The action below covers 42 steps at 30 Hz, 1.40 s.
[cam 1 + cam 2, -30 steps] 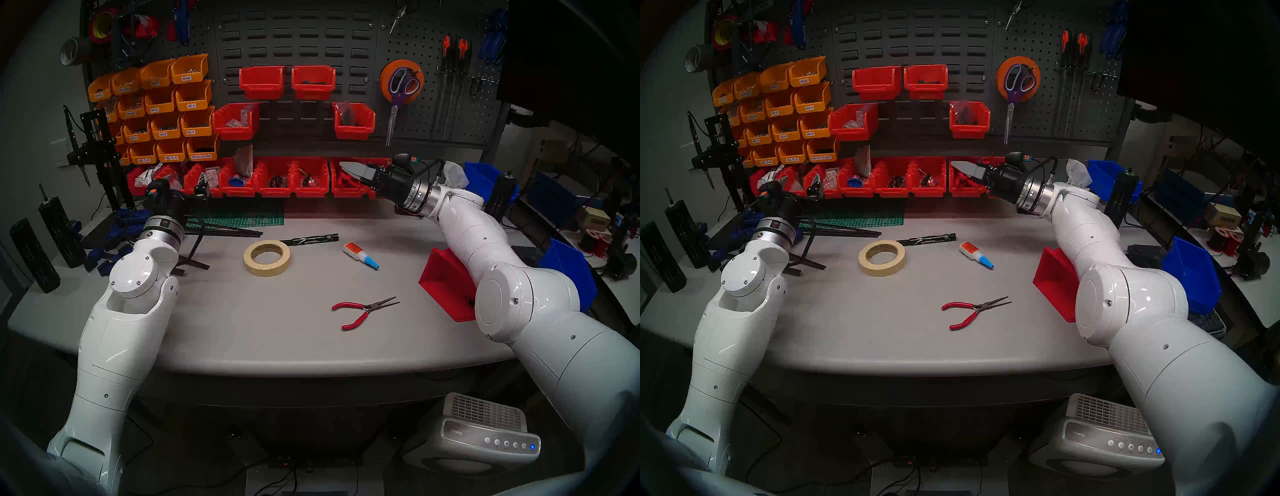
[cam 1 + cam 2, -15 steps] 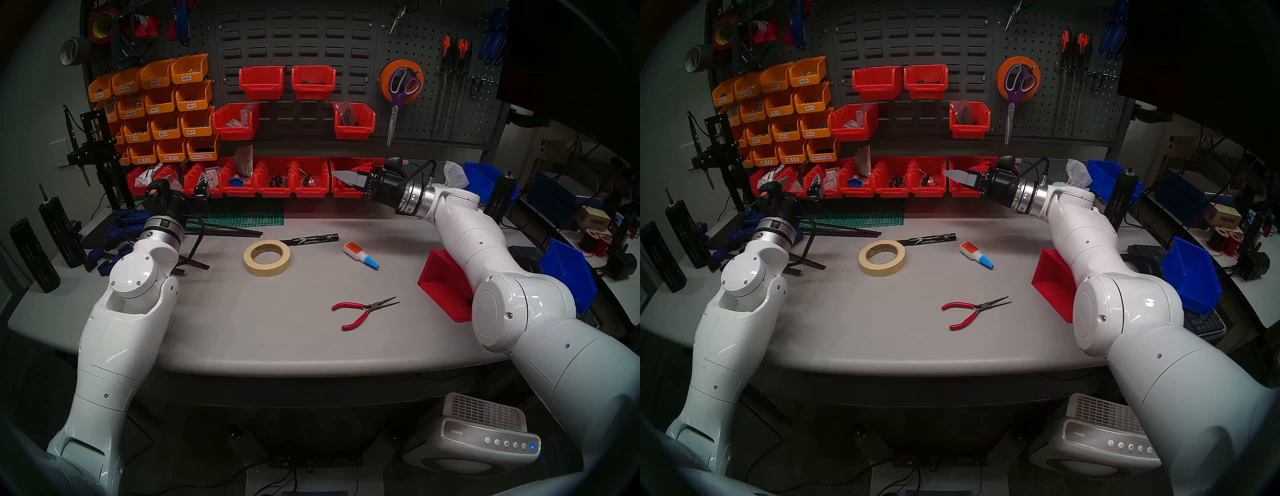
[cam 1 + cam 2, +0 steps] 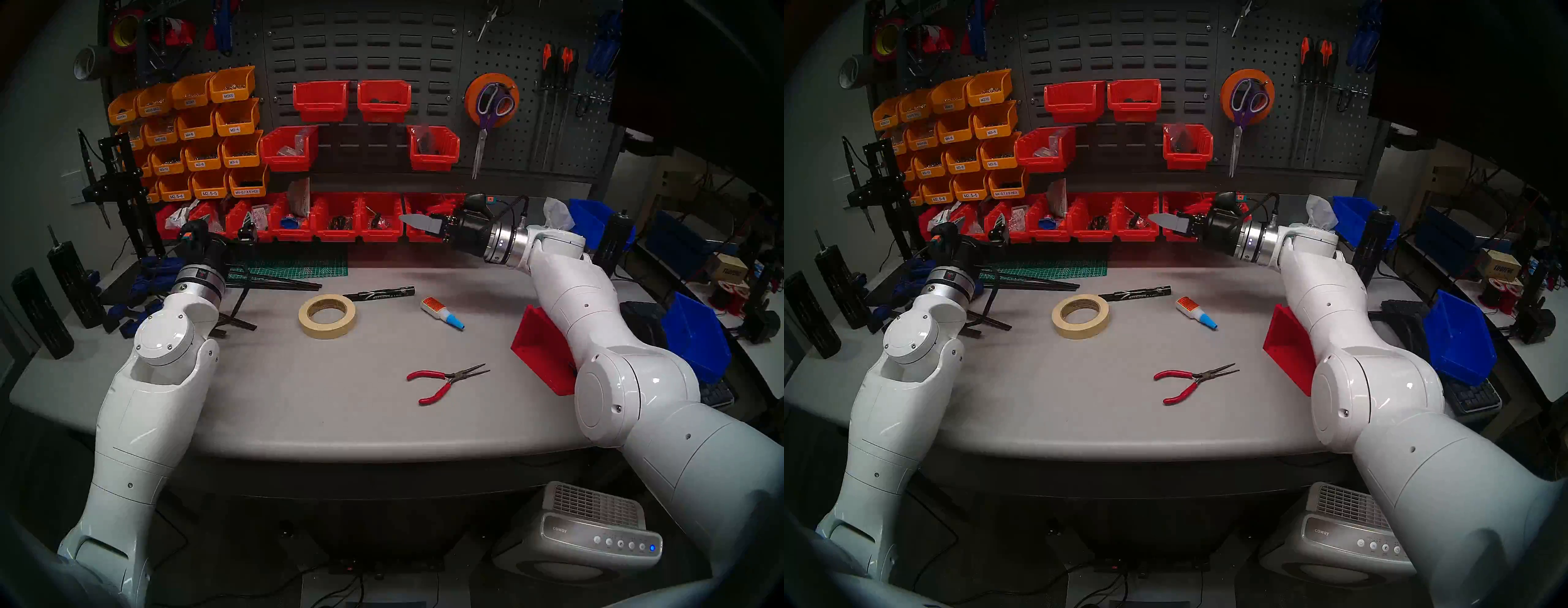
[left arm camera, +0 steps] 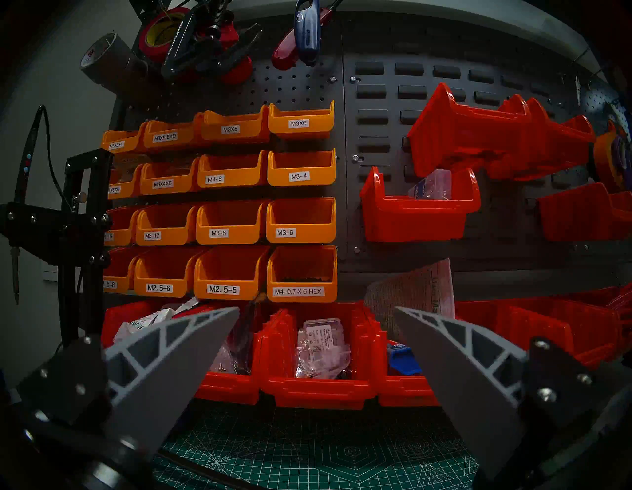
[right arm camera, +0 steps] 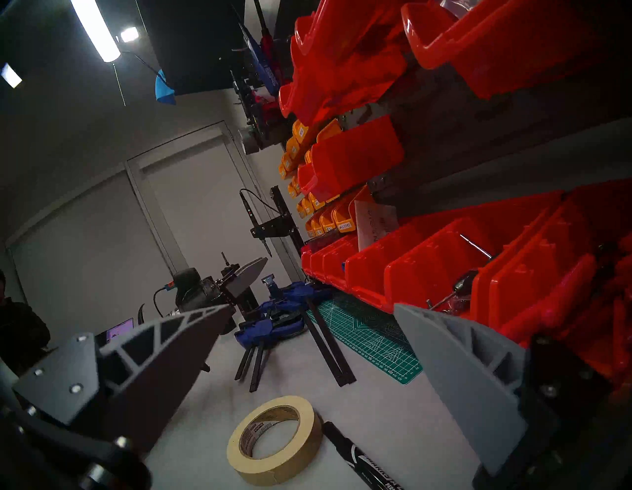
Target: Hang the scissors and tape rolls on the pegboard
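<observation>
- Pegboard (image 3: 522, 140): carries the orange tape roll (image 3: 471, 98) and the scissors (image 3: 488, 111) (handles over the roll, blades down).
- Table (image 3: 339, 403): cream tape roll (image 3: 327, 316) lies flat.
- Right gripper (image 5: 309, 316): fingers spread, empty.
- Left gripper (image 4: 316, 316): fingers spread, empty.

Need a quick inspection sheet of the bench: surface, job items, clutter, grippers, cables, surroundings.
Surface: grey table, green cutting mat at the back.
Job's things: purple scissors and orange tape roll hang on the pegboard; cream masking tape lies flat on the table.
Clutter: red pliers, black marker, glue bottle.
Grippers: left gripper open, empty; right gripper open, empty.
Cables: nothing seen on the table.
Surroundings: red bins, orange bins.
</observation>
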Each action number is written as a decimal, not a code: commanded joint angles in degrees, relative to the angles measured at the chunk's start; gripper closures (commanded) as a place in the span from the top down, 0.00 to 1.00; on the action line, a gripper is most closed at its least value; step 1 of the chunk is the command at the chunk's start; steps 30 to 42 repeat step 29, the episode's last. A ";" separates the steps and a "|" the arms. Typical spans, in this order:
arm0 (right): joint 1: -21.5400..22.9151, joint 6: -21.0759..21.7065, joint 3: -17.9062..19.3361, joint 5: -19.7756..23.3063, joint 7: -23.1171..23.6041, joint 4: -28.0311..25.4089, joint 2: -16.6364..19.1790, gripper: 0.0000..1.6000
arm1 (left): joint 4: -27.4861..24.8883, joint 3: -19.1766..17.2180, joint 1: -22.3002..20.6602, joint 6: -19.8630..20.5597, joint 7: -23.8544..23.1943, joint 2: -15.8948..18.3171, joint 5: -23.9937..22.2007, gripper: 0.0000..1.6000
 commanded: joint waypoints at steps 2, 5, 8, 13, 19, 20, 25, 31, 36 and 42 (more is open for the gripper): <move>-5.60 1.36 0.28 1.70 3.35 -3.35 -0.70 1.00 | -1.56 -0.57 -1.65 -0.60 -0.01 0.22 0.00 1.00; -6.72 2.09 0.33 1.97 2.65 -5.59 -0.72 1.00 | -1.57 -0.57 -1.65 -0.60 -0.01 0.22 0.00 1.00; -7.58 2.81 0.36 2.24 1.95 -7.62 -0.76 1.00 | -1.57 -0.58 -1.66 -0.60 -0.02 0.22 0.00 1.00; -9.58 4.11 0.48 2.77 0.70 -11.52 -0.79 1.00 | -1.59 -0.58 -1.67 -0.60 -0.03 0.22 0.00 1.00; -11.73 5.81 0.56 3.41 -0.95 -16.25 -0.78 1.00 | -1.62 -0.59 -1.69 -0.60 -0.03 0.22 0.00 1.00; -10.48 5.95 0.32 3.32 -1.12 -16.10 -0.75 1.00 | -1.62 -0.59 -1.70 -0.60 -0.03 0.22 0.00 1.00; -13.21 7.57 0.54 4.06 -2.68 -20.42 -0.72 1.00 | -1.65 -0.60 -1.71 -0.60 -0.04 0.22 0.01 1.00; -14.17 8.53 0.55 4.44 -3.62 -22.73 -0.66 1.00 | -1.66 -0.61 -1.72 -0.61 -0.04 0.21 0.01 1.00; -14.17 8.53 0.55 4.44 -3.62 -22.73 -0.66 1.00 | -1.66 -0.61 -1.72 -0.61 -0.04 0.21 0.01 1.00; -14.17 8.53 0.55 4.44 -3.62 -22.73 -0.66 1.00 | -1.66 -0.61 -1.72 -0.61 -0.04 0.21 0.01 1.00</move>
